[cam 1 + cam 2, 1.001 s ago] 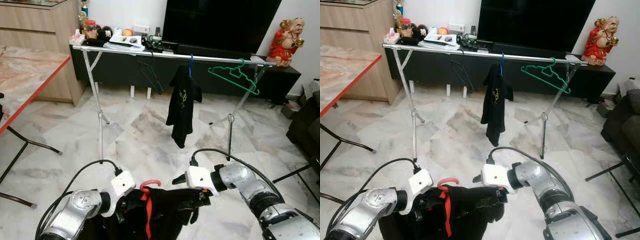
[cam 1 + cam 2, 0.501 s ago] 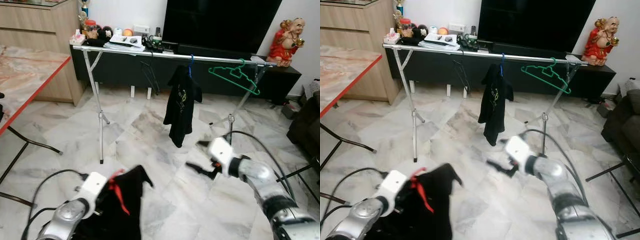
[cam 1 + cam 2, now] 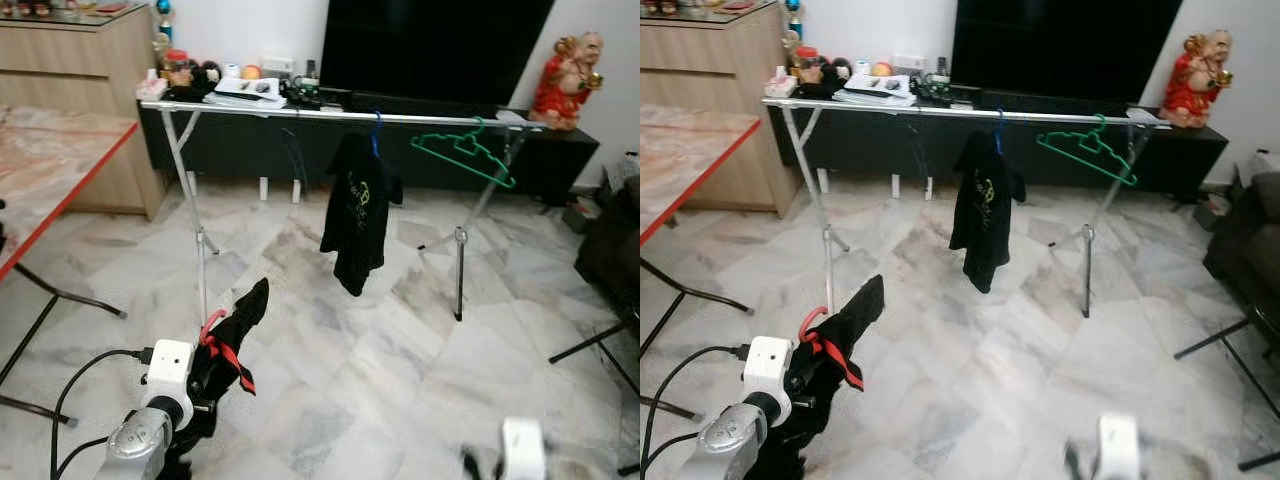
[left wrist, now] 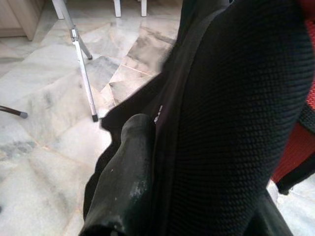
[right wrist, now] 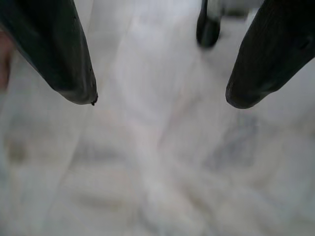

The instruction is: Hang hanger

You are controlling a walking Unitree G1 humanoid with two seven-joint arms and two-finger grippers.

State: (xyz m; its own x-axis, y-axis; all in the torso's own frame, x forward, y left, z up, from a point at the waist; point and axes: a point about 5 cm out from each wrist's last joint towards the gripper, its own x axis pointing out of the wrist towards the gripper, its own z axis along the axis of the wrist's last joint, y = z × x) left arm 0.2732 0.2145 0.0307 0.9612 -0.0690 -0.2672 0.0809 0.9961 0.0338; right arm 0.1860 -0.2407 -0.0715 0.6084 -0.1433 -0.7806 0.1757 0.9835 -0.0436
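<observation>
A black garment [image 3: 243, 315] on a red hanger [image 3: 212, 323] is raised at the lower left, with my left gripper [image 3: 207, 376] shut on it. In the left wrist view one black finger [image 4: 129, 172] presses against the black cloth [image 4: 236, 118]. Ahead stands a silver clothes rail [image 3: 300, 112] carrying a black shirt [image 3: 356, 215] on a blue hanger, a green hanger [image 3: 466, 156] and a thin black hanger [image 3: 296, 150]. My right gripper [image 5: 160, 98] hangs low at the bottom right, open over bare floor, holding nothing.
A red-edged marble table [image 3: 60, 170] juts in from the left. Behind the rail are a dark TV console [image 3: 540, 155] with a red figurine [image 3: 565, 65]. A dark sofa [image 3: 615, 250] and black stand legs [image 3: 595, 345] sit at the right.
My right gripper let go of the garment, swung out and dropped to the bottom edge. The left gripper carried the garment and hanger left and turned it edge-on.
</observation>
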